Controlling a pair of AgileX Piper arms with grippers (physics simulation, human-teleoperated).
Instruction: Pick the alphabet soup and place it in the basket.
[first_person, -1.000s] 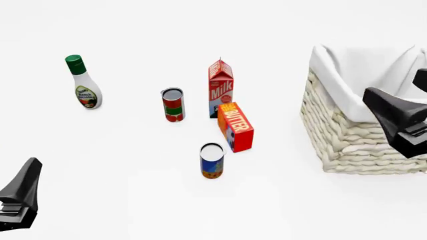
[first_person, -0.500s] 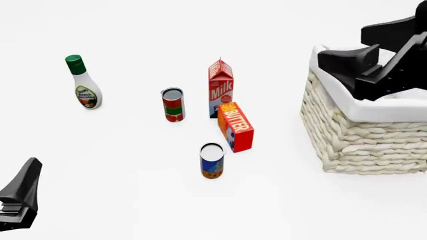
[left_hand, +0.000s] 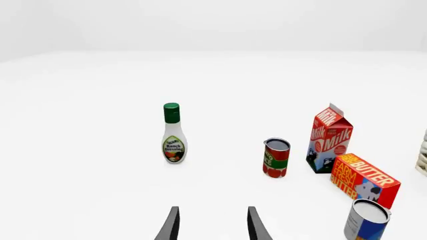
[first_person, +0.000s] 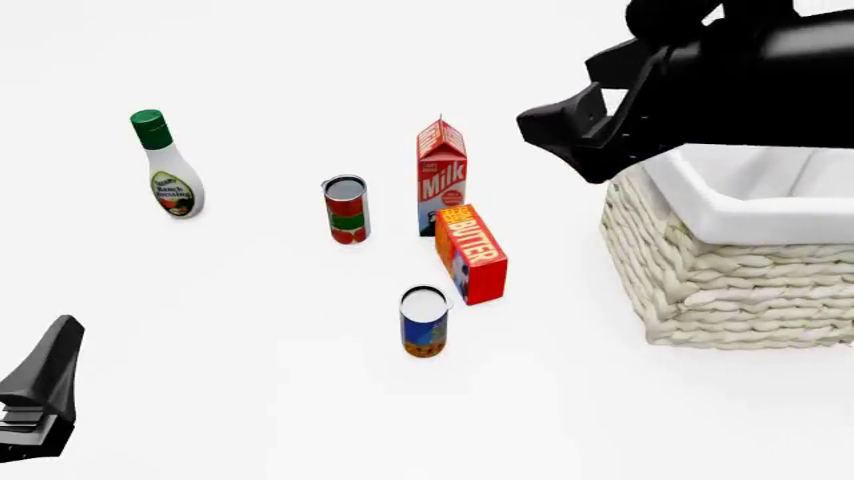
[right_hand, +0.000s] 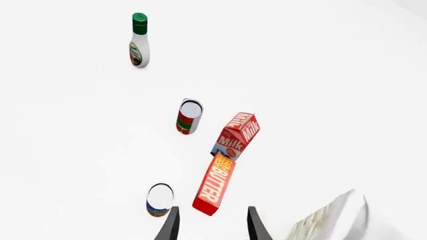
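Observation:
The alphabet soup (first_person: 424, 322) is a small blue-labelled can with a whitish lid, standing upright on the white table in front of the butter box. It also shows in the wrist views as the soup can (left_hand: 365, 220) and, from above, the soup can (right_hand: 160, 199). The wicker basket (first_person: 721, 270) with a white lining stands at the right. My right gripper (first_person: 567, 135) hangs high over the basket's left rim, pointing left; its fingers (right_hand: 171, 226) are open and empty. My left gripper (first_person: 47, 370) rests at the near left, with fingers (left_hand: 171, 227) open and empty.
A ranch dressing bottle (first_person: 167, 170) stands at the far left. A red-and-green can (first_person: 346, 210), a milk carton (first_person: 442, 175) and a butter box (first_person: 473, 253) cluster just behind the soup can. The basket's edge (right_hand: 330, 220) shows in the right wrist view.
My right arm has risen from the basket's right side and swung left, now over the basket's left rim. The left arm and all the objects have not moved.

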